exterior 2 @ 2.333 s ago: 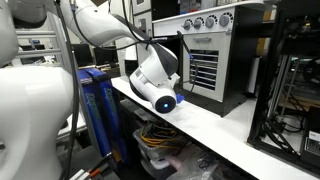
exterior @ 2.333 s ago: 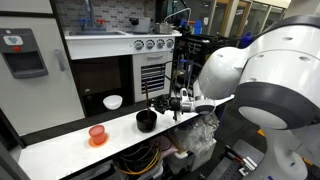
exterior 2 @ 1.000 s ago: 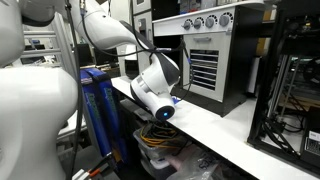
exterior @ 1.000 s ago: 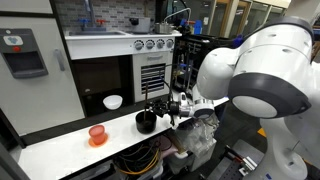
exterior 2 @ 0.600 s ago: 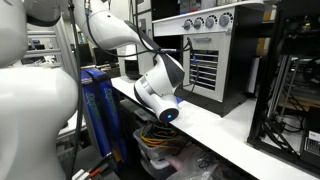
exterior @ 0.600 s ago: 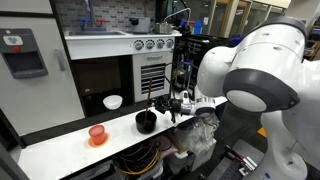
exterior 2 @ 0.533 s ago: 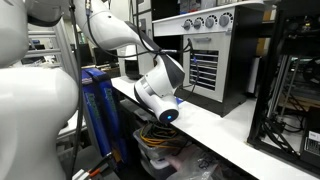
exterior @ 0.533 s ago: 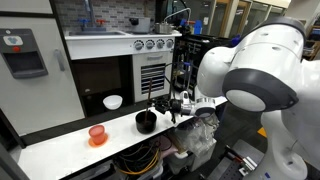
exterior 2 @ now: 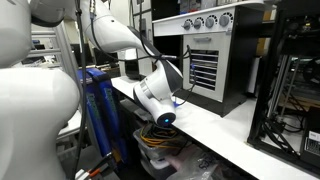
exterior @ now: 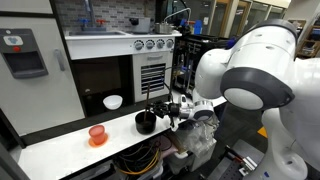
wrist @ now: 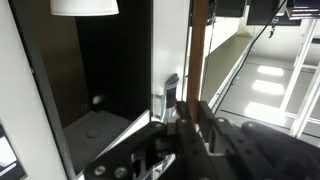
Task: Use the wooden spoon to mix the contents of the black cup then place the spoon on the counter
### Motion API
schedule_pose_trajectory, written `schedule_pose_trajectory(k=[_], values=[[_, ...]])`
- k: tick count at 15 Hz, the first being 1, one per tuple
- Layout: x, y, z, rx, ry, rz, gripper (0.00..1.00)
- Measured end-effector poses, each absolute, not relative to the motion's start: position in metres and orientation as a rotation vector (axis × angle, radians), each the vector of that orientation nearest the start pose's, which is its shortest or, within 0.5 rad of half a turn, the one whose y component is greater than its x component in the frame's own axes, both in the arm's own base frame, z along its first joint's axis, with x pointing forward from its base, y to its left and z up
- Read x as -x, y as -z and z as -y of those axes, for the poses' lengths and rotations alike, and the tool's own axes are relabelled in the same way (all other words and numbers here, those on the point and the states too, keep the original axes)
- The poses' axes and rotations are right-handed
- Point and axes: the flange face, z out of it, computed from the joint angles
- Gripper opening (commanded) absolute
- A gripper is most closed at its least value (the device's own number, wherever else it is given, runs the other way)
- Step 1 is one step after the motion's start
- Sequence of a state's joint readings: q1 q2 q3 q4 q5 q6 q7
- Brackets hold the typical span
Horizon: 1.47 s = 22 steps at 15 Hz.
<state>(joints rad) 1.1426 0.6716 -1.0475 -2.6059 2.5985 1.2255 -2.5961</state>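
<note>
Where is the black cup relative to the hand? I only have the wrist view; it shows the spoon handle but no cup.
Observer: In an exterior view the cup stands on the counter, close beside the hand.
Operator: Anything else standing near it?
Observer: An orange cup stands on the counter too, on the far side of the black one from the hand and well apart from it.
Operator: Any room to lay the spoon down afterwards?
Observer: Probably. In an exterior view a long bare stretch of counter runs away from the arm.
</note>
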Motion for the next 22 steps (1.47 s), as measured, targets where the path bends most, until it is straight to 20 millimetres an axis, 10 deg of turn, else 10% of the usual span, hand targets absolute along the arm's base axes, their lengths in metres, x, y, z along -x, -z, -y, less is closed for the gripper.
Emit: schedule_pose_trajectory(k=[22], values=[[-0.455, -0.190, -0.078, 1.560, 1.766, 0.809, 0.04]])
